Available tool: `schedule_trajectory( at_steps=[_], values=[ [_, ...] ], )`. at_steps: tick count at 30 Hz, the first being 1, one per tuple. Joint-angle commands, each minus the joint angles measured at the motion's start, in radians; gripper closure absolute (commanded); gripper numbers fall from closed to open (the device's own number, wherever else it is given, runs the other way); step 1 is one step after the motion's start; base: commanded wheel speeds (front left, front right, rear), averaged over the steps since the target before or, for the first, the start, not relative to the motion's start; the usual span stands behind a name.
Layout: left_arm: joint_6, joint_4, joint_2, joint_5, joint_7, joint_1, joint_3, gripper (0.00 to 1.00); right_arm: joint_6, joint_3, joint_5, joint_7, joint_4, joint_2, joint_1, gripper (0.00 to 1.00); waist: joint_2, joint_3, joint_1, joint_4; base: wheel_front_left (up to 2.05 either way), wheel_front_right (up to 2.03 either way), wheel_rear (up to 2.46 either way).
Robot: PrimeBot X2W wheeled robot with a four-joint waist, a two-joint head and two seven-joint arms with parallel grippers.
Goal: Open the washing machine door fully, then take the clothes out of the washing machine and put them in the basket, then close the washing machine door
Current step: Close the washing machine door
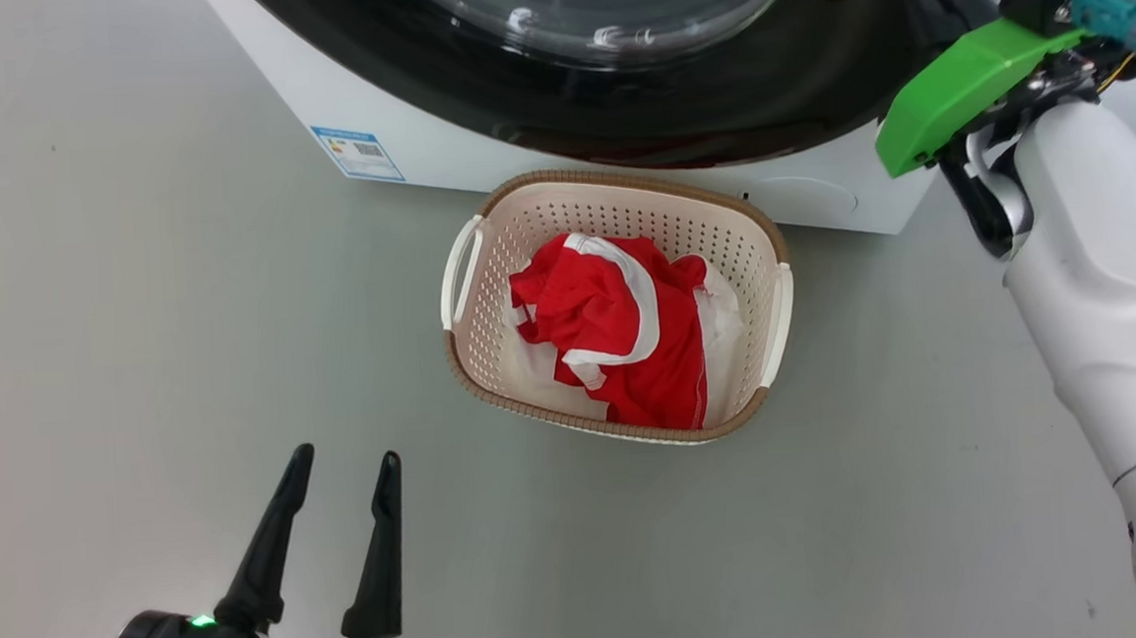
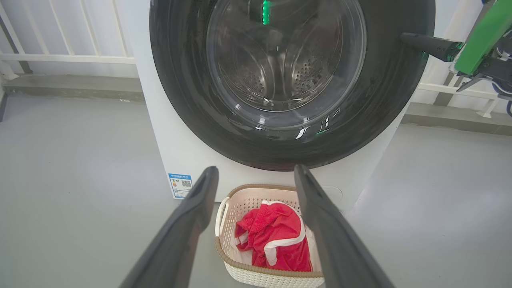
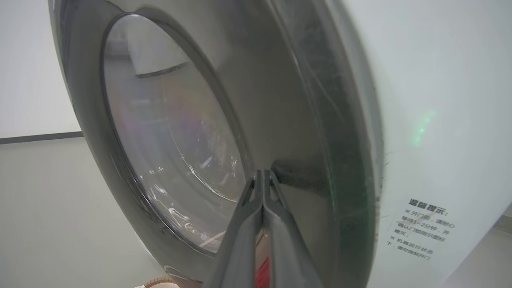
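Washing machine door (image 3: 288, 100), round, glossy black rim, glass bowl: seemingly shut | right gripper (image 3: 263, 176) jaws closed, tips against it, likely pushing | left gripper (image 1: 347, 456) spread, empty; red white-striped clothes (image 1: 618, 336) in cream perforated basket (image 1: 619, 180) ahead.

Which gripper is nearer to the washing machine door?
Right. The right gripper, shut, has its tips at the black rim of the washing machine door. The left gripper, open, hangs low before the basket, apart from the door.

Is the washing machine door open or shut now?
Shut, it seems: the washing machine door lies flat against the white front of the washing machine, no gap visible. Whether it is latched, cannot tell.
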Motion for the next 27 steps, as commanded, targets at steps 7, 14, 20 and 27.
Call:
schedule_trajectory(
  at_steps=[7,14,20,27],
  values=[
    [-0.005,-0.010,0.004,0.005,-0.012,-0.042,0.020,0.00,-0.001,-0.073,-0.004,-0.006,-0.003,-0.015,-0.094,1.00,0.0000,0.038,0.0000,0.015,0.00,0.00,0.00],
    [-0.006,-0.005,0.004,0.012,-0.012,-0.057,0.012,0.00,-0.001,-0.107,-0.018,-0.006,0.029,-0.021,-0.134,1.00,0.0000,0.060,0.0000,0.022,0.00,0.00,0.00],
    [-0.006,0.001,0.003,0.012,-0.012,-0.060,0.017,0.00,-0.001,-0.109,-0.016,-0.006,0.021,-0.008,-0.121,1.00,0.0000,0.056,0.0000,0.009,0.00,0.00,0.00],
    [-0.006,0.005,0.003,0.009,-0.012,-0.063,0.023,0.00,-0.001,-0.083,0.003,-0.006,-0.022,0.011,-0.060,1.00,0.0000,0.027,0.0000,-0.015,0.00,0.00,0.00]
  ],
)
